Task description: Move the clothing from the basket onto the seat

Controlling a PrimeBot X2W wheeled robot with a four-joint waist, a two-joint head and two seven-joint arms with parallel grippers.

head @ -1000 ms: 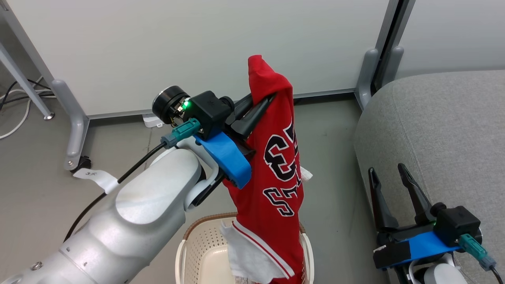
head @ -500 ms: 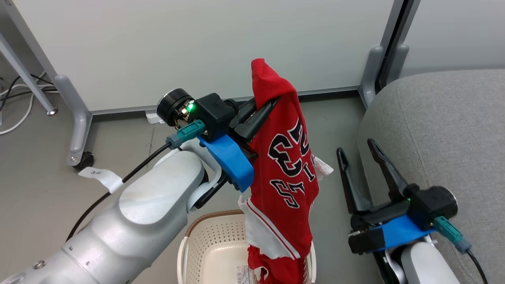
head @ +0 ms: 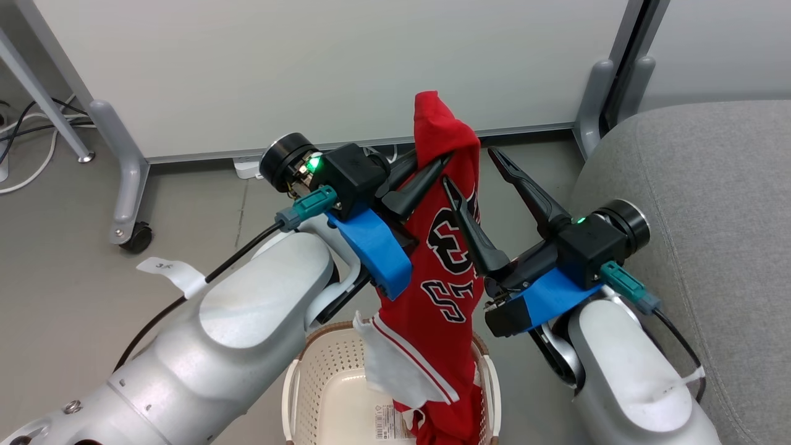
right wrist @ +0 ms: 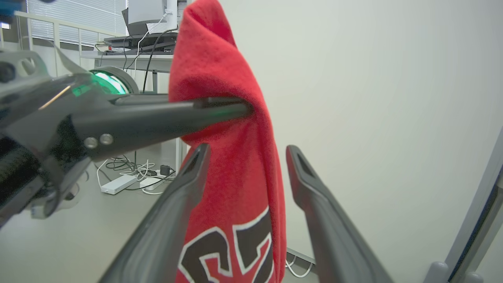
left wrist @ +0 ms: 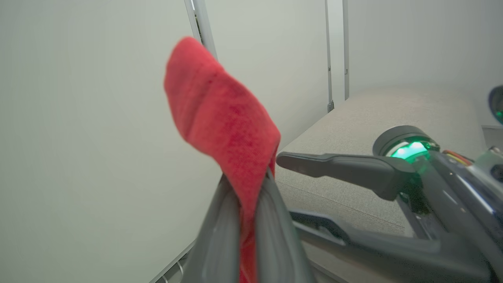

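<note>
Reaching toward two o'clock, the left gripper (head: 434, 162) pinches a red black-numbered jersey (head: 414, 327) aloft; the right gripper (head: 468, 165), spread, brackets it.

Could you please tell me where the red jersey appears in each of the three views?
Head view: jersey hangs at centre, over the basket.
Left wrist view: jersey left of centre.
Right wrist view: jersey at centre, framed by the right gripper fingers.
Shared landmark: the left gripper pinching its top.

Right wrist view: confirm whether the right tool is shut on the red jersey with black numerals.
No: the right tool stands wide open, not pinching the red jersey.
</note>
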